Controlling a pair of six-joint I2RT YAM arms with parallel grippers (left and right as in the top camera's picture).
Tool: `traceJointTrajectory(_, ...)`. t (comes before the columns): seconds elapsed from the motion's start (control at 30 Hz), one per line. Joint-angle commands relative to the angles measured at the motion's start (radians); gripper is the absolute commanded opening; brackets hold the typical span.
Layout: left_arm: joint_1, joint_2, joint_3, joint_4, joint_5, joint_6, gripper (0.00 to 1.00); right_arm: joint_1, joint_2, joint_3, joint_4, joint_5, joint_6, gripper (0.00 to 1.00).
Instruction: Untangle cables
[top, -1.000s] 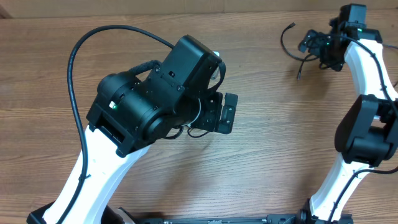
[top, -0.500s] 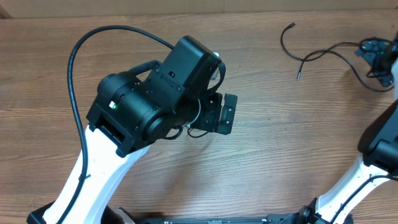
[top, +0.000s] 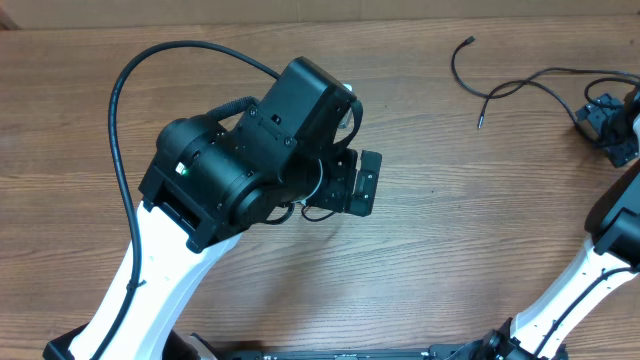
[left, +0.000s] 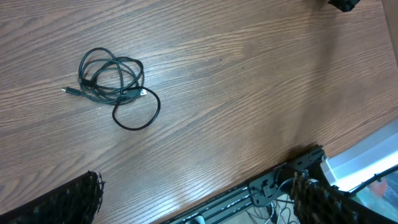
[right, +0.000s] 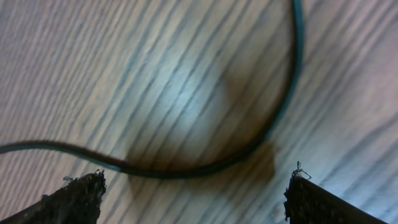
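Overhead: loose cable (top: 520, 84) runs 9-to-3 toward right gripper (right: 193, 190); coiled bundle (left: 112, 81) mostly hidden under left gripper (left: 199, 205); both grippers' fingers spread wide.

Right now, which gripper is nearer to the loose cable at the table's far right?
Right. The right gripper hangs open directly over that cable, which passes below the gap between its fingers. The left gripper is over the table's middle, well away from it.

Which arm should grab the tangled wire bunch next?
Likely left: the left gripper, open, hangs over the coiled cable bundle. The right gripper sits far away by the table edge, over one loose cable.
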Motion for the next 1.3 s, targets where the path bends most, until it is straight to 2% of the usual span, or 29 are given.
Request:
traceJointTrajectory(0.0,0.003,0.01,-0.004,0.002,0.0,0.018,0.99,-0.006,-0.005,-0.001,-0.004,0.059,0.023,0.93)
traceJointTrajectory(0.3,0.003,0.01,-0.004,0.004,0.0,0.018,1.0,-0.006,0.038,-0.003,0.018,0.043,0.022,0.9)
traceJointTrajectory(0.47,0.003,0.01,-0.004,0.005,0.0,0.018,1.0,-0.004,0.059,-0.003,0.068,-0.05,0.022,0.74)
traceJointTrajectory(0.63,0.003,0.01,-0.004,0.005,0.0,0.018,1.0,0.009,0.06,-0.003,0.093,-0.055,0.022,0.53)
traceJointTrajectory(0.8,0.003,0.01,-0.004,0.005,0.0,0.018,1.0,0.012,0.07,-0.003,0.103,-0.056,0.019,0.44)
traceJointTrajectory(1.0,0.003,0.01,-0.004,0.005,0.0,0.018,1.0,0.014,0.071,-0.003,0.142,-0.068,0.018,0.21)
traceJointTrajectory(1.27,0.003,0.01,-0.004,0.005,0.0,0.018,1.0,0.046,0.074,-0.003,0.212,-0.135,0.018,0.19)
